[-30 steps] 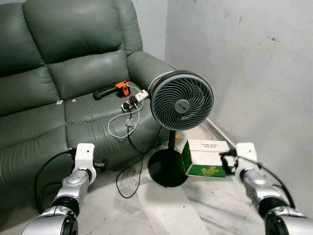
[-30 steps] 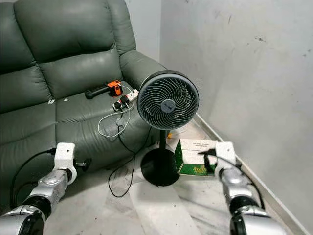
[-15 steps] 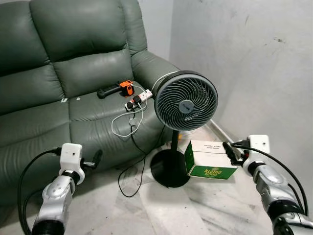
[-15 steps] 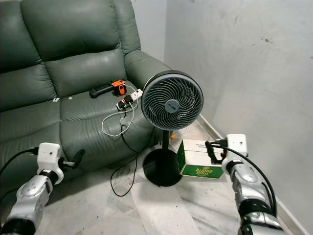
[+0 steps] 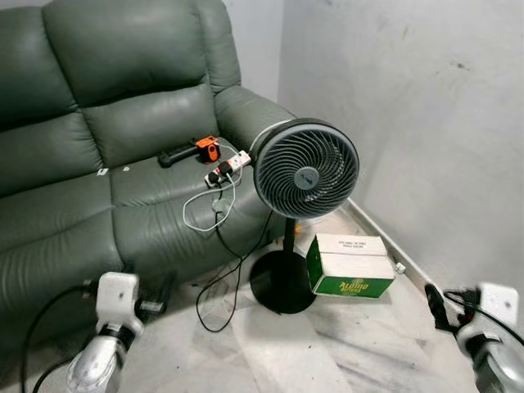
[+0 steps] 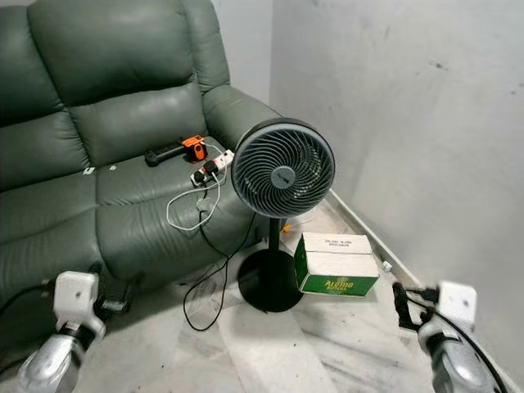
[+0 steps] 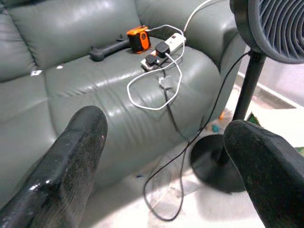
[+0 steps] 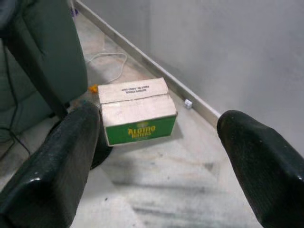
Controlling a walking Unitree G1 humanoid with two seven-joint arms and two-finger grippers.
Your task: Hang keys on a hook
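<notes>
While low before the sofa (image 5: 98,164), both grippers' fingers (image 7: 71,166) (image 8: 57,161) wide apart, empty.

Fan (image 7: 278,23) head cut off by frame edge.

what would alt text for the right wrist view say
A green and white cardboard box sits on the pale floor near a grey wall, seen between the right gripper's two open black fingers. The fan's black base sits beside the box.

Green-white box (image 5: 350,265) side reads approx. "Alomo Bitters"; small print on top too small to read.
</notes>
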